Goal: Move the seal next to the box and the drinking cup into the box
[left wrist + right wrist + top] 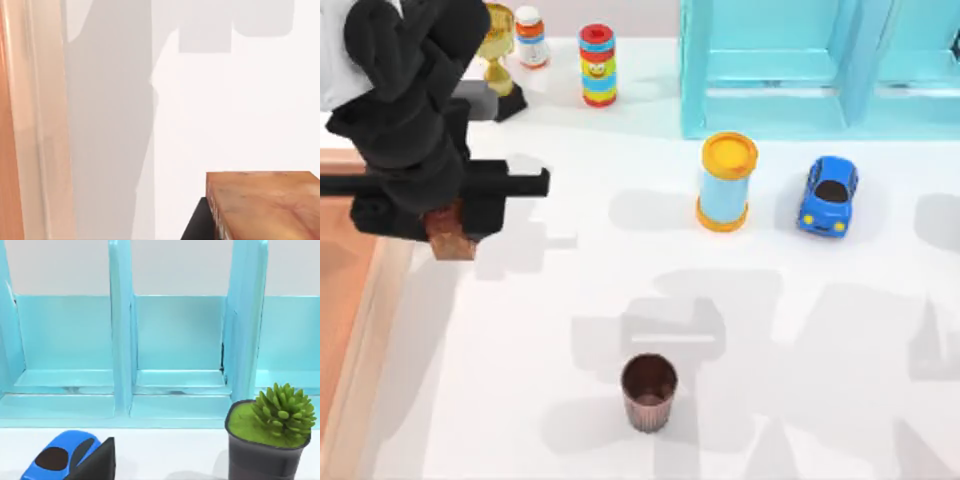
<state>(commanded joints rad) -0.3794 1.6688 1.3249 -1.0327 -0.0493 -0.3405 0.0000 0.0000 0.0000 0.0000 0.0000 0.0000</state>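
Observation:
The seal, a reddish-brown mottled block, hangs in my left gripper, which is shut on it. It is just right of the box's light-wood rim at the table's left edge. In the left wrist view the seal sits between dark fingers, over white table, with the box rim beside it. The drinking cup, dark brown and ribbed, stands upright near the front middle, far from both grippers. Part of my right gripper shows, parked facing the shelf.
A turquoise shelf unit spans the back right. In front of it stand a light-blue cylinder and a blue toy car. A gold trophy, a small bottle and a ring toy line the back left. A potted plant is by the shelf.

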